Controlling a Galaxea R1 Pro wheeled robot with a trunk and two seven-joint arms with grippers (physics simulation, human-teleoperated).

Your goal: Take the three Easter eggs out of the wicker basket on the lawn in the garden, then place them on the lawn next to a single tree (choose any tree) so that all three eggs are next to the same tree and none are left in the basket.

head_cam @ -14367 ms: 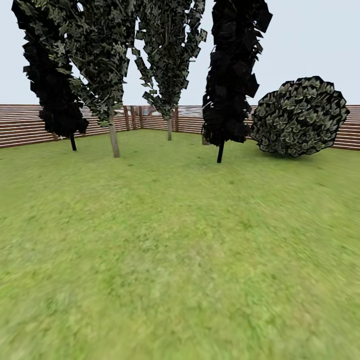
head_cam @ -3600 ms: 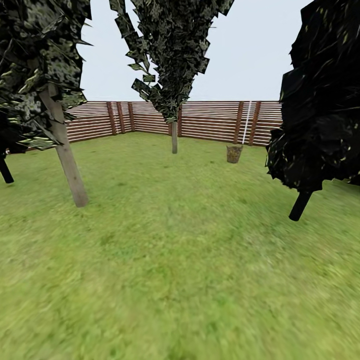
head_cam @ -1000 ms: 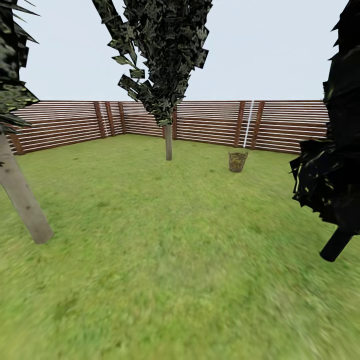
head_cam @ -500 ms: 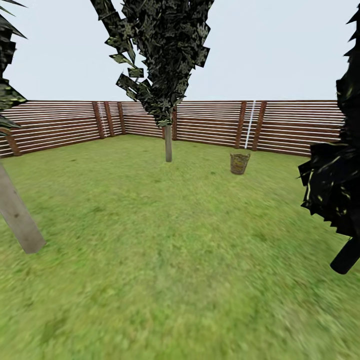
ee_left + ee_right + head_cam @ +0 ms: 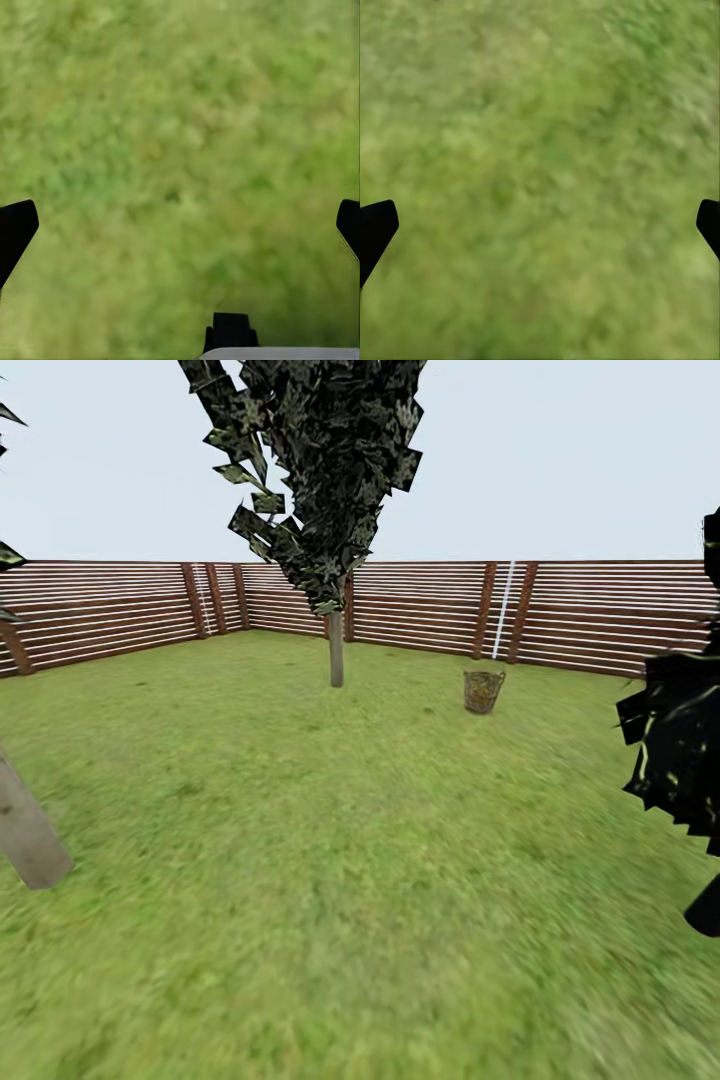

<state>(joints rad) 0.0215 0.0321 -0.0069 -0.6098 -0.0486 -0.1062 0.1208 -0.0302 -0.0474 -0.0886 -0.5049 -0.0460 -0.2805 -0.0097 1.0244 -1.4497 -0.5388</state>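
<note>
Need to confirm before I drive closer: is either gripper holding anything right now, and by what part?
Nothing is held. The left gripper and right gripper are both open, with only mottled green lawn between their fingertips.

- Open lawn (image 5: 330, 880) lay between the robot and the basket (image 5: 483, 691).
- A trunk (image 5: 28, 838) stood at the left, dark foliage (image 5: 680, 755) at the right.
- A tree (image 5: 336, 648) stood left of the basket, apart from it.

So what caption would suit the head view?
Wicker basket on the lawn, right of a tree, before the fence.
</note>
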